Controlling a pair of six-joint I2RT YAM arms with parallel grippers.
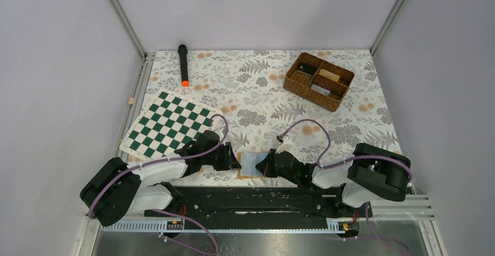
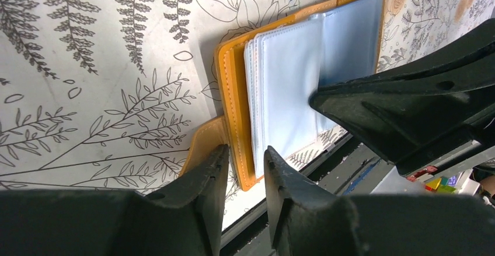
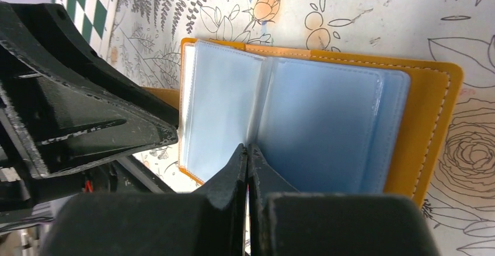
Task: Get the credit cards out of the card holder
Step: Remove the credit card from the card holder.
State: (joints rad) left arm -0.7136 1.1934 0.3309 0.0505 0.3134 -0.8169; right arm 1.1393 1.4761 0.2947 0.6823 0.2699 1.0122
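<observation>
Sitting spread open at the near edge of the bench (image 1: pixel 257 93), the card holder (image 1: pixel 252 165) lies between the two arms, long side left to right, spine pointing away from the bases. The left tool (image 1: pixel 233 158) comes in from the left. In its wrist view the left tool (image 2: pixel 245 151) has a narrow gap with the table showing through it and the card holder (image 2: pixel 233 93) just beyond the tips, not pinched. The right tool (image 1: pixel 262 165) comes in from the right. In its wrist view the right tool (image 3: pixel 248 148) is closed almost tip to tip at the spine and seems to nip the lower edge of a clear plastic sleeve (image 3: pixel 225 110) standing up from the fold. The right pocket looks bluish, probably the light blue card (image 3: pixel 327 133) inside, with the orange cover of the card holder (image 3: pixel 432 122) under it. No beige card is visible in the card holder. My guess is the step is leafing the sleeves to reach a card. The blue one lies on the right arm's side, just right of its tips, so that arm is nearer. Which pocket edge is open I cannot tell.
</observation>
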